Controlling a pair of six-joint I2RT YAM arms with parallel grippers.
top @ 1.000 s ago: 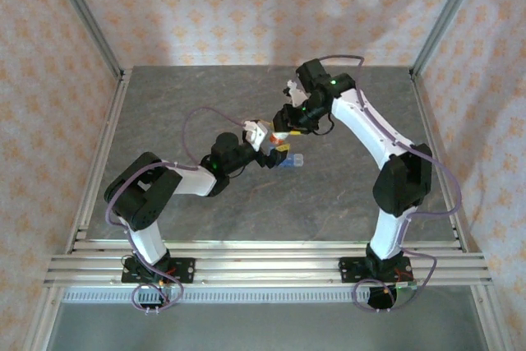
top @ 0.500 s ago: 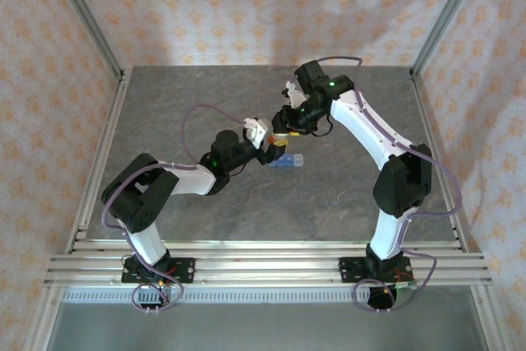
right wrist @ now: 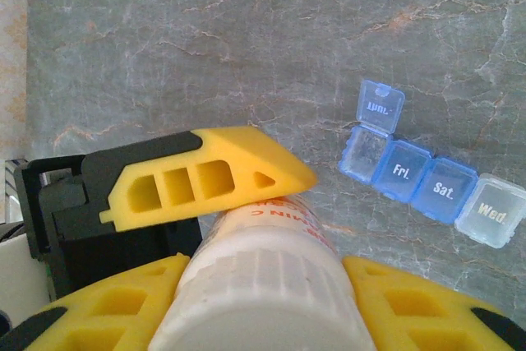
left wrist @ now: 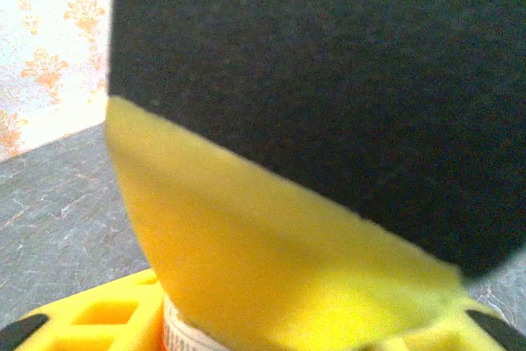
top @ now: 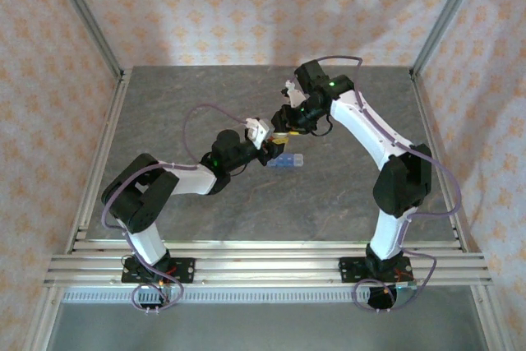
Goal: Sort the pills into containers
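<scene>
A white-capped orange-brown bottle (right wrist: 263, 285) hangs above the table between both arms. My right gripper (right wrist: 265, 306) is shut on its white cap, one yellow finger on each side. My left gripper (top: 274, 148) has closed on the bottle's body, and one of its yellow fingers (right wrist: 205, 178) lies against the label. Just in front of the bottle, the containers (right wrist: 423, 182) lie on the table as a blue strip (top: 285, 161) marked Fri, Sat and Wed. The end compartment (right wrist: 362, 155) has its lid flipped up. The pills are hidden.
Grey marble tabletop (top: 189, 96) lies all round the pill box. Aluminium frame posts (top: 86, 30) and patterned walls close in the sides and back. A finger of the right gripper (left wrist: 271, 252) blocks most of the left wrist view.
My left gripper has narrowed onto the bottle's body and shifted slightly toward it. The right gripper keeps its hold on the cap and has barely moved.
</scene>
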